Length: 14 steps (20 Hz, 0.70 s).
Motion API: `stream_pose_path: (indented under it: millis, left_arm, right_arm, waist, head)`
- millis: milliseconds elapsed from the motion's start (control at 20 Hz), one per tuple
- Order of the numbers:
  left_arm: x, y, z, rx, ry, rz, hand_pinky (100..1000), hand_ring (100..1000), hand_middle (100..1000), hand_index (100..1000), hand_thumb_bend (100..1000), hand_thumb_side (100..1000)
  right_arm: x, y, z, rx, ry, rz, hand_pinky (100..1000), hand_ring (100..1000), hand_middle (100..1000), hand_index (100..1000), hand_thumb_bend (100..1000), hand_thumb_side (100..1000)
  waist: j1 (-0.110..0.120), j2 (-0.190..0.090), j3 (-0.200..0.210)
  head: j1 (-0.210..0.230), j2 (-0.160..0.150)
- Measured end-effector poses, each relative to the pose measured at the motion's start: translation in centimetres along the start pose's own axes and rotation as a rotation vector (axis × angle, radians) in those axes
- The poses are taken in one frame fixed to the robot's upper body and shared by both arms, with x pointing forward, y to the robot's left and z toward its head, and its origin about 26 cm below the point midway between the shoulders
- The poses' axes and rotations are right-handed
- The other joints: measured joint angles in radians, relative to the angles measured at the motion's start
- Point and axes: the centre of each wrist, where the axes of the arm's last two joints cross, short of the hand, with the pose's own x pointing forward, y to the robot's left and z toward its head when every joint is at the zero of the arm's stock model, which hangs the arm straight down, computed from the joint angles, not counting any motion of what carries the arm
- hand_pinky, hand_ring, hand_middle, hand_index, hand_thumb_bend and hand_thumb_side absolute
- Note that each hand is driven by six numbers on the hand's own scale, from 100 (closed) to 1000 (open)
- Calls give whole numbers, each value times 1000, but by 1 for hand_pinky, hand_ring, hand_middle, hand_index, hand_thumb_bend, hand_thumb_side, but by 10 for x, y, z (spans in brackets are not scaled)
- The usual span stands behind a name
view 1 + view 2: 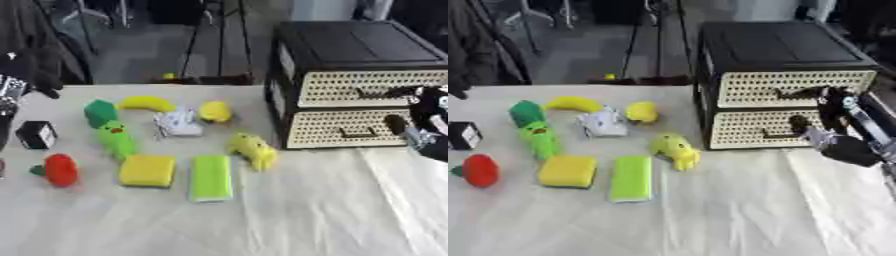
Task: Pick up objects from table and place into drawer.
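— What are you doing with the right hand (833, 125) just now?

— I'm holding it at the front of the drawer unit (785, 55), over at three o'clock on the surface (710, 215). Its fingers (800, 121) are curling in against the lower drawer (754, 129), right by the handle (773, 134), while another is reaching toward the upper drawer's handle (791, 93). I'm judging that a drawer has to come open before anything can go in, so I'm starting there. Whether the fingers are actually hooked on a handle, I cannot tell.

— Both drawers shut?

— Both are sitting flush, as far as I'm seeing.

— And the things to be stowed?

— They're all lying in a loose cluster toward nine o'clock, well apart from the hand: a banana (146, 103) and a yellow lump (215, 111) at the far side, a white thing (179, 122) between them, a green toy (110, 130), a yellow sponge (147, 170), a green block (211, 177), a yellow toy (255, 150), a red thing (59, 170) and a black cube (36, 134).

— The left hand?

— It's showing at the far left edge of the left eye view.
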Motion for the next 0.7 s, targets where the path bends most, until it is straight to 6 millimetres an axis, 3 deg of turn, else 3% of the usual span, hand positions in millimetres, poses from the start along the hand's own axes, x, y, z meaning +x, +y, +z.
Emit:
stream_pose_path:
  millis: [350,700]
  left_arm:
    - [1,0,0,2,-5,0,509,534,580,768,596,915]
    - [1,-1,0,4,-5,4,509,535,581,768,596,915]
  right_arm:
    - [1,-2,-2,3,-1,3,100,130,228,796,360,764]
    - [2,-3,-7,40,-15,21,100,129,229,793,353,789]
  waist:
    - [28,6,11]
    - [31,9,11]
  head:
    - [-1,0]
    - [-3,-1]
